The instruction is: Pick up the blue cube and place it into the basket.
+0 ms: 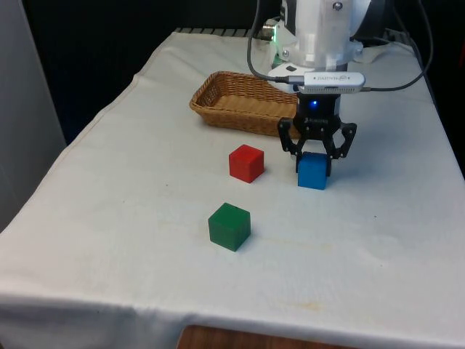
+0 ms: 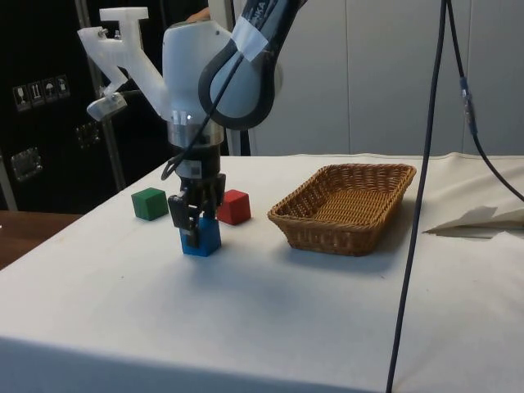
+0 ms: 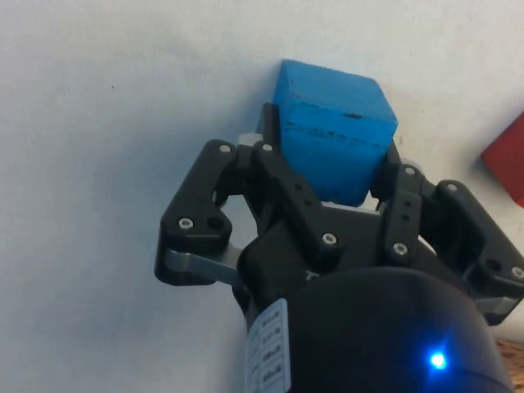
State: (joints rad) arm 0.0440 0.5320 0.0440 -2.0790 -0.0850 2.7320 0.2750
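- The small blue cube [image 1: 313,173] sits on the white tablecloth [image 1: 145,182], just beside the small red cube [image 1: 246,162] and in front of the rectangular woven wicker basket [image 1: 240,102].
- The black two-finger gripper [image 1: 317,154] is down over the blue cube, its fingers [image 3: 282,176] closed against opposite faces; the grip looks firm, though whether the cube has left the cloth is hard to judge.
- The step in hand appears to be the grasp, just before lifting.
- Next calls for a straight lift, then travel to the basket, clearing its rim before release.
- The small green cube [image 1: 229,226] lies apart, nearer the front edge.
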